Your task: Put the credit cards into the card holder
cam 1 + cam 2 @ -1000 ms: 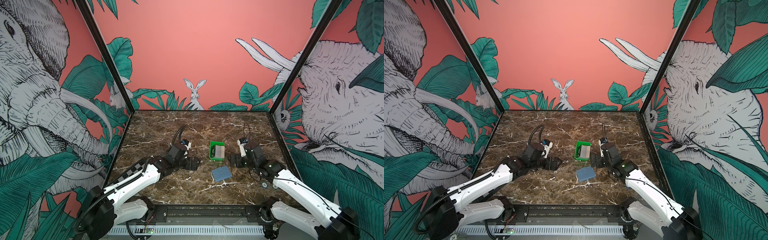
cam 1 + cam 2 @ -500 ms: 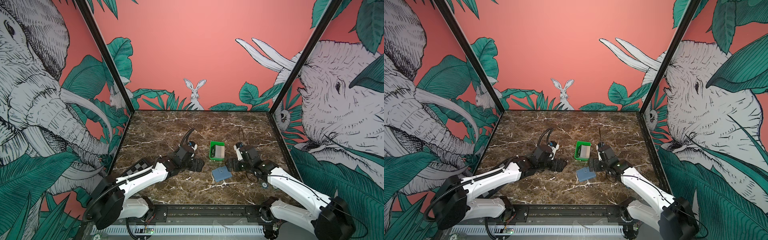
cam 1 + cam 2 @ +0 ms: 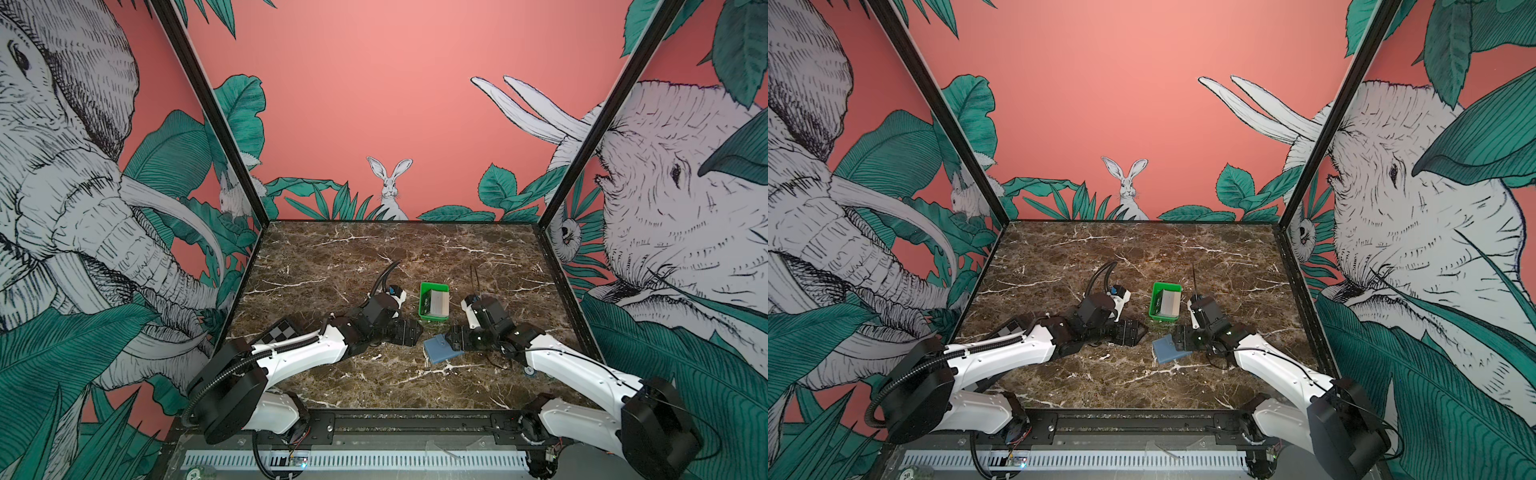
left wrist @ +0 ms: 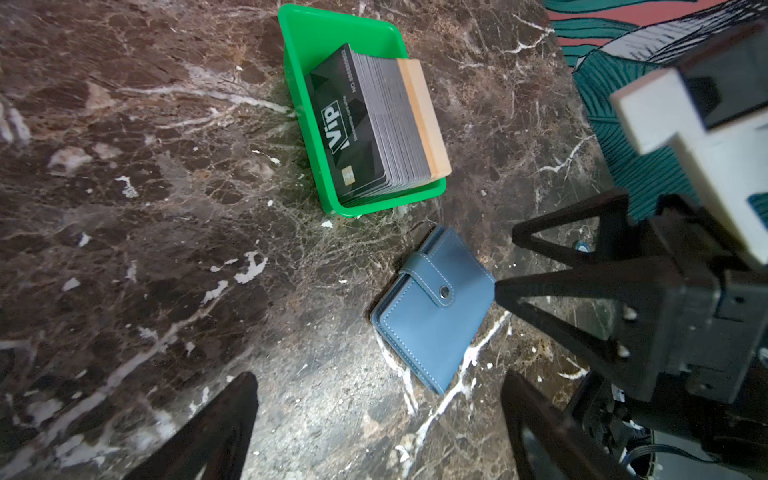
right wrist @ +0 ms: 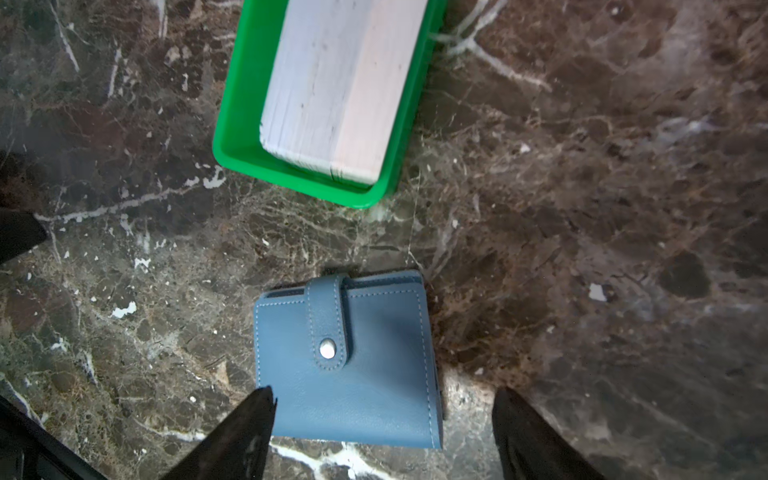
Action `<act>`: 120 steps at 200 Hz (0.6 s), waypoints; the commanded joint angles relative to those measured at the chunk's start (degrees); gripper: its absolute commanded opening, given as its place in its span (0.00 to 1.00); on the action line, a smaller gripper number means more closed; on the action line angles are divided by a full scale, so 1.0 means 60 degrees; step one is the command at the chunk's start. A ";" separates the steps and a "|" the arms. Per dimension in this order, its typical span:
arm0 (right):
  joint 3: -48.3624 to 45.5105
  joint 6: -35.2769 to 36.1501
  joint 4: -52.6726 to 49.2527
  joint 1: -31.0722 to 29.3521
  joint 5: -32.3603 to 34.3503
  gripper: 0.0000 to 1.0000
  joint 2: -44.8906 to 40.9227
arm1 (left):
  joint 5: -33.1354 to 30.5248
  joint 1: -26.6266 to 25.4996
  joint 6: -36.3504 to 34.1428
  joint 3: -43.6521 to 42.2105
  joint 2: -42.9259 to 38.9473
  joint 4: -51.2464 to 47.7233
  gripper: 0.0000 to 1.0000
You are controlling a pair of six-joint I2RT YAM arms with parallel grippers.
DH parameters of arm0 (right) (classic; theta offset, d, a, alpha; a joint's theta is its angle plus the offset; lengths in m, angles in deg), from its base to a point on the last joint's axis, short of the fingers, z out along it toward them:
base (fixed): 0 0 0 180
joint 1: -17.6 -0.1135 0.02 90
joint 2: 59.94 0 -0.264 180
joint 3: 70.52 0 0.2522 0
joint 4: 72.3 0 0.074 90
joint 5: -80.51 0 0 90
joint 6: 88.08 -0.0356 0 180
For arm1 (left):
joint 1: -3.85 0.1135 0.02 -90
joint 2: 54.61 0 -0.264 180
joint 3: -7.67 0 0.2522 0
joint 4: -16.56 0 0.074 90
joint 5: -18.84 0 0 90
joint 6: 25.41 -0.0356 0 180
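Card holder [image 5: 347, 361] lies flat and shut on the worktop [image 3: 374, 386], about midway across it and toward the near edge, with its snap tab [image 5: 328, 320] buttoned down.

We find the right hand [image 5: 382, 392] directly over it. Its jaws stand apart and straddle the end of the holder opposite the tab's fold. One fingertip [image 5: 253, 415] is at the holder's side edge and the other is clear of it over bare marble. Nothing is gripped.

The left hand [image 4: 378, 376] is also open and empty. It points at the holder from the left, with a strip of bare worktop between them, so the right hand is plainly the nearer.

The holder is close to square. Its tab runs from the middle of the cover over the edge that faces away from the right hand, and we judge the opening to lie on that far side.

Just beyond the holder, apart from it, sits the green tray [image 4: 297, 124]. The credit cards [image 4: 357, 137] stand packed on edge inside it. The front card is black and reads "VIP" in white, with a chip below. A line of smaller print runs beside it, which we cannot read. Behind it we see grey edges, then beige.

We judge no card loaded yet, and the tab must be released first.
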 commanded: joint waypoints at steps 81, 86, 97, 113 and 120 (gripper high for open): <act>-0.1040 -0.1301 0.0927 -0.0720 -0.0783 0.79 -0.0374 | -0.1272 -0.0013 0.0532 -0.0954 -0.1756 -0.0443 0.94; -0.1036 -0.1356 0.1009 -0.0799 -0.0801 0.79 -0.0327 | -0.1283 -0.0007 0.0558 -0.1014 -0.1850 -0.0444 0.94; -0.1015 -0.1428 0.1202 -0.1035 -0.0817 0.79 -0.0225 | -0.1322 0.0014 0.0619 -0.1116 -0.2046 -0.0501 0.94; -0.0965 -0.1557 0.1584 -0.1349 -0.0852 0.78 -0.0049 | -0.1349 0.0106 0.0693 -0.1228 -0.2315 -0.0667 0.94; -0.0935 -0.1622 0.1760 -0.1508 -0.0873 0.78 0.0044 | -0.1347 0.0158 0.0726 -0.1265 -0.2430 -0.0768 0.94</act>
